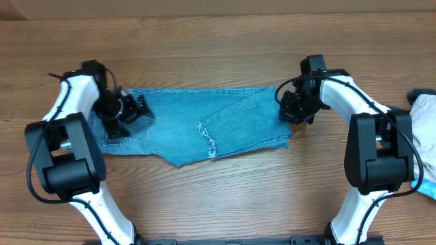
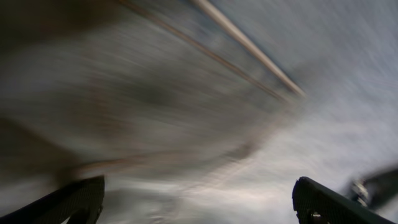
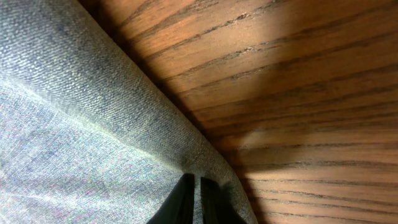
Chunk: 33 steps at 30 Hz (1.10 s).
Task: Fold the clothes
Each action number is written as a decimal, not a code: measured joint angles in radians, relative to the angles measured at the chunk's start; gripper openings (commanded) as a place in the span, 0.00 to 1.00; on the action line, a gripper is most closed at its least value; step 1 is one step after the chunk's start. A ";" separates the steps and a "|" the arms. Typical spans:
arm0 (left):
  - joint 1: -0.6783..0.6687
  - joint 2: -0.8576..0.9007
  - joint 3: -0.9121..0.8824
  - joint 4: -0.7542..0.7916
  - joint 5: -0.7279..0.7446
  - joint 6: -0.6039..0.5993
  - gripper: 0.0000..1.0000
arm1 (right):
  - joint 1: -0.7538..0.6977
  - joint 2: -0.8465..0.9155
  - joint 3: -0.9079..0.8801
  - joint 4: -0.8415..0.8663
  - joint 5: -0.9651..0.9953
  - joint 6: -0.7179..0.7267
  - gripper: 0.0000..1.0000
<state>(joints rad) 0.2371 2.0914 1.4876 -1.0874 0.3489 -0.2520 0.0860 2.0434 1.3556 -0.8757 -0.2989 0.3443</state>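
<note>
The light blue jeans [image 1: 197, 126] lie folded flat across the middle of the wooden table, with a frayed hem [image 1: 208, 139] on top near the centre. My left gripper [image 1: 133, 109] is over their left end. In the left wrist view its fingers stand wide apart [image 2: 199, 186] over blurred denim [image 2: 205, 124], so it is open. My right gripper [image 1: 289, 109] is at the jeans' right end. In the right wrist view its fingers [image 3: 194, 180] are pinched together on a fold of the denim [image 3: 81, 124] at its edge.
A white cloth [image 1: 426, 122] lies at the table's right edge, beside the right arm. Bare wooden table [image 1: 218, 54] runs behind and in front of the jeans, and also shows in the right wrist view [image 3: 298, 93].
</note>
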 measured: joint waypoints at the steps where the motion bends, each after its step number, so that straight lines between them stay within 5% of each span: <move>1: 0.026 0.005 0.027 -0.020 -0.054 0.001 1.00 | 0.000 0.000 0.000 0.000 0.000 0.000 0.12; 13: 0.064 0.011 0.126 -0.026 -0.406 -0.011 1.00 | 0.001 0.000 0.001 0.009 0.000 0.003 0.14; 25: 0.173 0.011 0.049 -0.011 -0.409 -0.024 1.00 | 0.001 0.000 0.001 0.012 0.000 0.003 0.17; 33: 0.249 0.012 0.112 -0.133 -0.356 -0.045 1.00 | 0.000 0.000 0.005 0.009 0.021 0.016 0.06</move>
<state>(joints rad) 0.4862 2.1033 1.5993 -1.2205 -0.0074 -0.2974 0.0864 2.0434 1.3602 -0.8669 -0.2775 0.3599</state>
